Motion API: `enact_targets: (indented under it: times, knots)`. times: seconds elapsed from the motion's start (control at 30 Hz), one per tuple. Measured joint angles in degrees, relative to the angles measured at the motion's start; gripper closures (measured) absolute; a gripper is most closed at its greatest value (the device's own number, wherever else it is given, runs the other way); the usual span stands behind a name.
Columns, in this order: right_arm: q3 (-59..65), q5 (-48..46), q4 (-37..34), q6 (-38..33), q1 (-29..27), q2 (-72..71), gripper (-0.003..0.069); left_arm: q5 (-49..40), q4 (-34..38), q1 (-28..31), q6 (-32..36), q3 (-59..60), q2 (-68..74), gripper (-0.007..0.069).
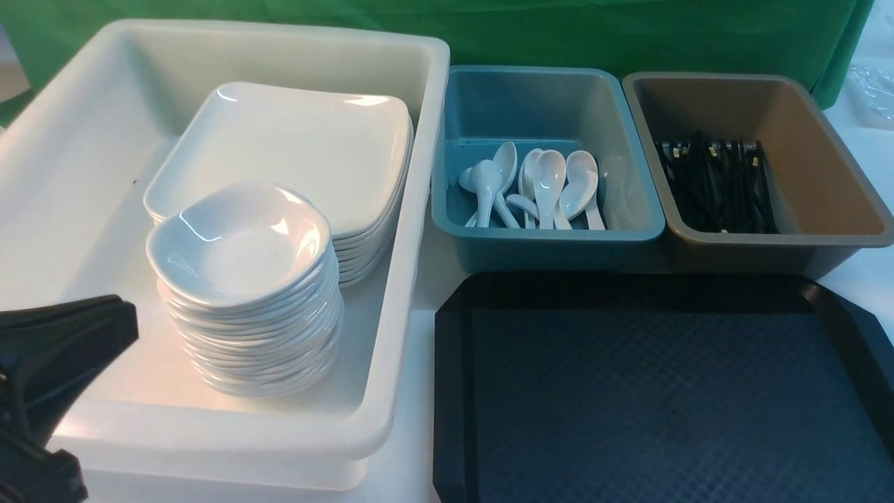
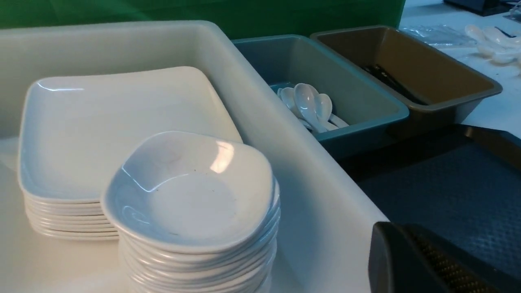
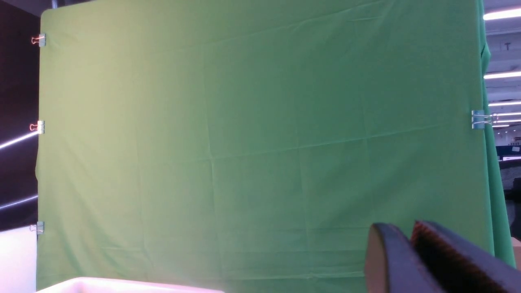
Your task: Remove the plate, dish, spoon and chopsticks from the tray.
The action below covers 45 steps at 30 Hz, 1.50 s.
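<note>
While the tray lies bare in front of the teal tub and tan tub, its wares sit sorted. Plates and dishes are stacked in the white tub; spoons lie in the teal tub, chopsticks in the tan one. Left gripper, high above the white tub, is pressed together and empty. Right gripper faces the green cloth; its fingers look nearly together, but cannot tell for sure.
</note>
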<state>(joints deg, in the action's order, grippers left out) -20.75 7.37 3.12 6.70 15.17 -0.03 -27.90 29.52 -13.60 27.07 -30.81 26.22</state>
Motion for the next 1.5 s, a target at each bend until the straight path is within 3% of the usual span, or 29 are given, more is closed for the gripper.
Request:
enact_targets:
  times: [0.17,0.47,0.83,1.03,1.5]
  knots:
    - [0.0,0.0,0.0,0.0,0.0,0.0,0.0526,6.33,-5.55,0.0,-1.98,0.18,-0.2,0.0616]
    - [0.0,0.0,0.0,0.0,0.0,0.0,0.0505,7.41,-24.28,1.84,-20.31,0.85,-5.76,0.0616]
    - [0.0,0.0,0.0,0.0,0.0,0.0,0.0492,17.32,-25.06,16.97,-23.13,22.22,-23.71,0.0616]
    - [0.0,0.0,0.0,0.0,0.0,0.0,0.0482,17.41,-25.11,17.56,-23.84,30.97,-26.22,0.0616]
    - [0.0,0.0,0.0,0.0,0.0,0.0,0.0463,14.07,-27.01,14.19,-23.91,31.21,-26.28,0.0616]
